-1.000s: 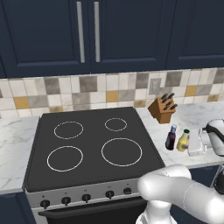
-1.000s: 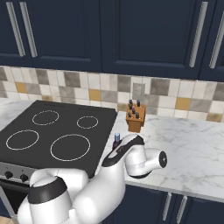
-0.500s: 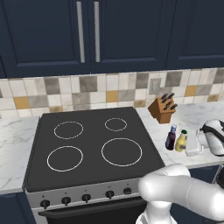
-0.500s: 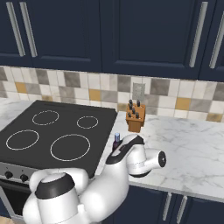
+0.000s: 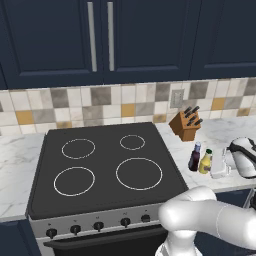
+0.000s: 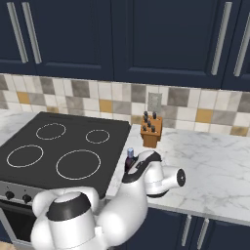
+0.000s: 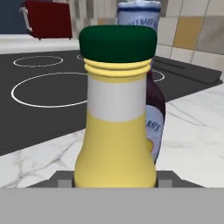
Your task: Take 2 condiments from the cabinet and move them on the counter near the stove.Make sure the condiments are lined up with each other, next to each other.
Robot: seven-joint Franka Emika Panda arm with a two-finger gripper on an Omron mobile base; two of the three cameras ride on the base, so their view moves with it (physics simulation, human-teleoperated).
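Gripper (image 5: 220, 165) sits at the right edge of the left base view, right against the yellow bottle (image 5: 205, 161); whether its jaws grip or have let go, I can't tell. Both condiments look delivered: the maroon bottle (image 5: 194, 157) stands touching it on the counter (image 5: 15, 165), lower right of the stove (image 5: 105, 167). Likely only backing off remains.

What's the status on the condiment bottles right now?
Gripper at yellow bottle, grip unclear. Yellow beside maroon bottle on counter, right of stove. Nothing in the way.
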